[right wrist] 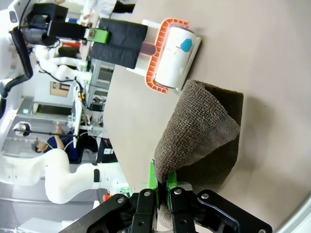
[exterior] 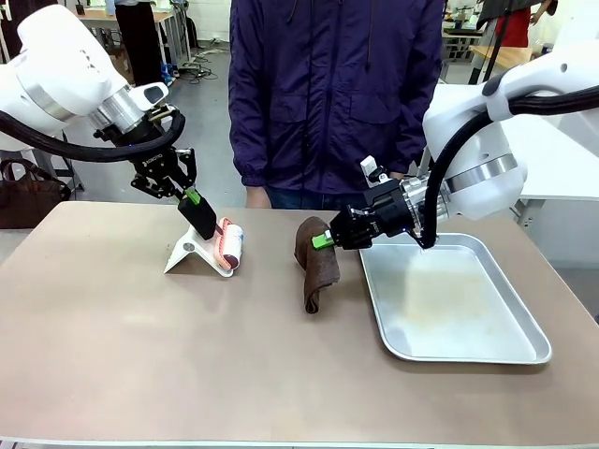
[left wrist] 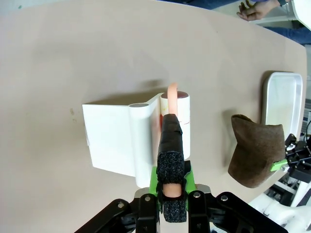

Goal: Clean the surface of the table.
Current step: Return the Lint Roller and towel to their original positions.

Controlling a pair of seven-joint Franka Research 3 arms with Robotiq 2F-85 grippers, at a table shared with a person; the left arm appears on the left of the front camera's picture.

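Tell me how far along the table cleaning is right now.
Done: both tools are gripped. The left gripper is shut on the white lint roller with orange frame, resting on its white plastic stand. The right gripper is shut on the brown folded cloth, whose lower end touches the brownish-tan table. Left: the wiping itself; no cleaned streak is visible. The shiny metal tray holds nothing.

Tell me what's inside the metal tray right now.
The metal tray holds nothing visible, only faint smears on its bare bottom. The right gripper and its arm cover the far-left corner, so that patch cannot be checked.
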